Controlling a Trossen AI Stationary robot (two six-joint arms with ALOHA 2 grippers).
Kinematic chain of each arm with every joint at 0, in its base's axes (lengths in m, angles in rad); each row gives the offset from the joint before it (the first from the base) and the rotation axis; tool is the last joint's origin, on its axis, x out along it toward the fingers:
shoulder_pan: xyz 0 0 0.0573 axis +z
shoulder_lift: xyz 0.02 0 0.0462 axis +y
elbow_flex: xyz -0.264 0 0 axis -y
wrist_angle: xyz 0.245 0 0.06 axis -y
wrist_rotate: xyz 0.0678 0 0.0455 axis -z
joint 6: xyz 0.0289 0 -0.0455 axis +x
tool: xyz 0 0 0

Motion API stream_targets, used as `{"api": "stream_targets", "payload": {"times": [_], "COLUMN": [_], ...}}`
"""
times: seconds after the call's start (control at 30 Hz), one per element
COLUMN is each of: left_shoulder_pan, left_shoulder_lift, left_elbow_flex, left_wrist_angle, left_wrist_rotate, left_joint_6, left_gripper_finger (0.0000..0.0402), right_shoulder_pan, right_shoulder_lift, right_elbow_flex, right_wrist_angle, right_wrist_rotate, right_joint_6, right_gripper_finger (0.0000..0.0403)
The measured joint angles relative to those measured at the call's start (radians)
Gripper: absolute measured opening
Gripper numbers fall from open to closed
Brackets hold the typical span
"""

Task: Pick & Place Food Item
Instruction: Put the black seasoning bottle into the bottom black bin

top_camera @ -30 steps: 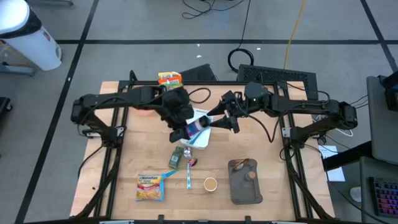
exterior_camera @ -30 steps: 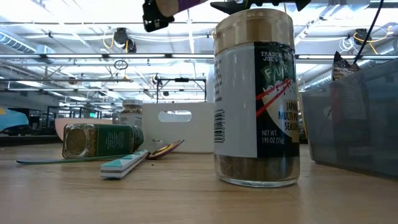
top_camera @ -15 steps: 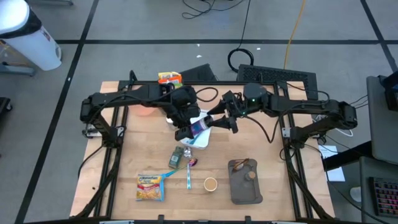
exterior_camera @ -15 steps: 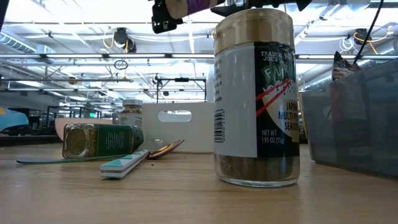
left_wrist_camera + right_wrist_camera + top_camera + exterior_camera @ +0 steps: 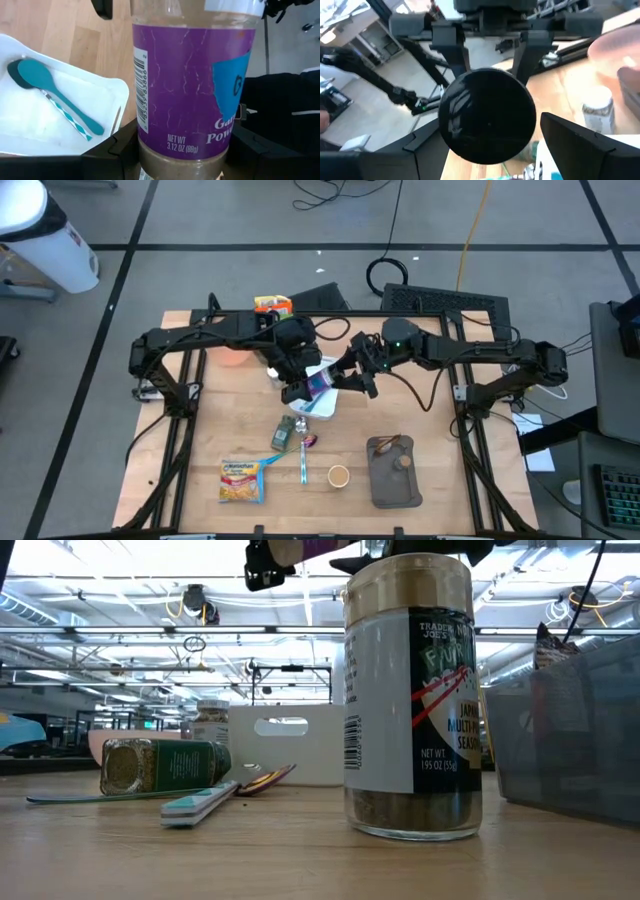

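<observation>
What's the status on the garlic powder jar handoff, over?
Left gripper shut on purple garlic powder jar, held above white tray. Right gripper open, fingers flanking the jar's black lid.

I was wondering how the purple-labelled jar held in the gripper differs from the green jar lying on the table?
The purple jar is held off the table in the left gripper, over the white tray; the green jar lies on its side on the wood. The purple jar's label is purple with a blue patch; the green jar looks dark green. The right gripper faces the purple jar's black cap; nothing grips the green one. Both are small spice jars.
</observation>
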Motion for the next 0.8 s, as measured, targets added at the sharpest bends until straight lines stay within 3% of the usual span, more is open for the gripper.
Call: {"api": "stream_targets", "payload": {"times": [0.27, 0.8], "left_shoulder_pan": [-0.001, -0.001], "left_shoulder_lift": [0.001, 0.001], "left_elbow_flex": [0.000, 0.000], "left_wrist_angle": [-0.018, -0.019], "left_wrist_rotate": [0.008, 0.005], "left_joint_6": [0.003, 0.020], "left_gripper_finger": [0.0205, 0.0205], "right_shoulder_pan": [-0.001, 0.000], "right_shoulder_lift": [0.000, 0.000], "right_elbow_flex": [-0.001, -0.001], "right_wrist_angle": [0.088, 0.072], "right_wrist_rotate": [-0.011, -0.034], "right_joint_6": [0.030, 0.039], "right_gripper_finger": [0.0279, 0.0276]}}
